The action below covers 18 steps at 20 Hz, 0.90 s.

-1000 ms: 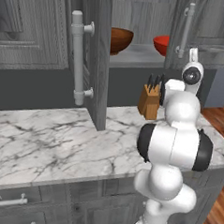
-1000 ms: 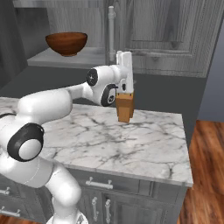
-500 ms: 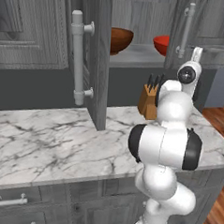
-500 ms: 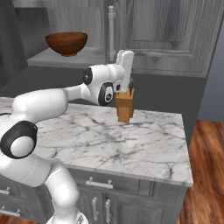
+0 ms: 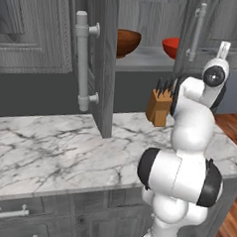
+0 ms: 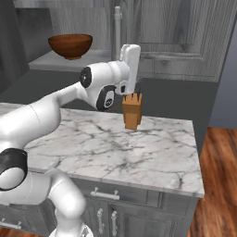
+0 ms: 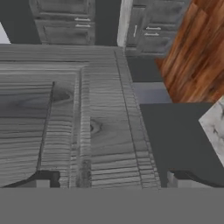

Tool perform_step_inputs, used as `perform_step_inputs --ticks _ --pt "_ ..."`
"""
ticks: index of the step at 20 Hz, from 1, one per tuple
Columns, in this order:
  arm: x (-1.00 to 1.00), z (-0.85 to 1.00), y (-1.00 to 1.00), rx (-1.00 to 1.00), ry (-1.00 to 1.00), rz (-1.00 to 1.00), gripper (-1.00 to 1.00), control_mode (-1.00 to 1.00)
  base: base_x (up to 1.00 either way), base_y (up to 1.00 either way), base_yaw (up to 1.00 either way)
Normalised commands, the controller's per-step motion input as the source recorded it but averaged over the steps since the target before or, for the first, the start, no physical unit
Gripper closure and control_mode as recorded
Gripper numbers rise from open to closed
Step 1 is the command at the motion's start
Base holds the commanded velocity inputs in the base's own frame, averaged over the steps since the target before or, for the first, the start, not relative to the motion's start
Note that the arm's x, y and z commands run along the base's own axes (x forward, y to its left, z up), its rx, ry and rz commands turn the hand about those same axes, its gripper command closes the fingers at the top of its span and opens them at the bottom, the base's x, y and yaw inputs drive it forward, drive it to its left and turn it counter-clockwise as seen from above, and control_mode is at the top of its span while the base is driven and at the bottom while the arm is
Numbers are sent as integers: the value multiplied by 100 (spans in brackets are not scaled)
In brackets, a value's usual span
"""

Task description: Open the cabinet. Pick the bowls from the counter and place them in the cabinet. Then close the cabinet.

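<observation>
A: What does the arm (image 5: 191, 145) look like?
B: Glossy white rounded shells, with black bands at the joints.
A: And near the top?
B: A round dark cap with a pale centre.

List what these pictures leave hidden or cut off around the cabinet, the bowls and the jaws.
- Red bowl: left base view, its right part is hidden behind the right cabinet door.
- Wooden bowl: left base view, its left side is hidden by the open left door.
- Gripper: hand view, its jaws stand wide apart with nothing between them, their lower parts cut off at the bottom.
- Knife block: right base view, its top is partly covered by the hand.
</observation>
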Motion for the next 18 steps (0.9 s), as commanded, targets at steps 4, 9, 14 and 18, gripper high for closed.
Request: perform_step_inputs --ticks 4,9,14,18 --pt "-53 39 -20 0 18 2 -100 -100 0 0 0" --pt "-60 6 1 0 29 11 -100 -100 0 0 0" --pt "-73 -14 10 0 2 17 -100 -100 0 0 0" --pt "-79 -1 0 -3 0 19 -100 -100 0 0 0"
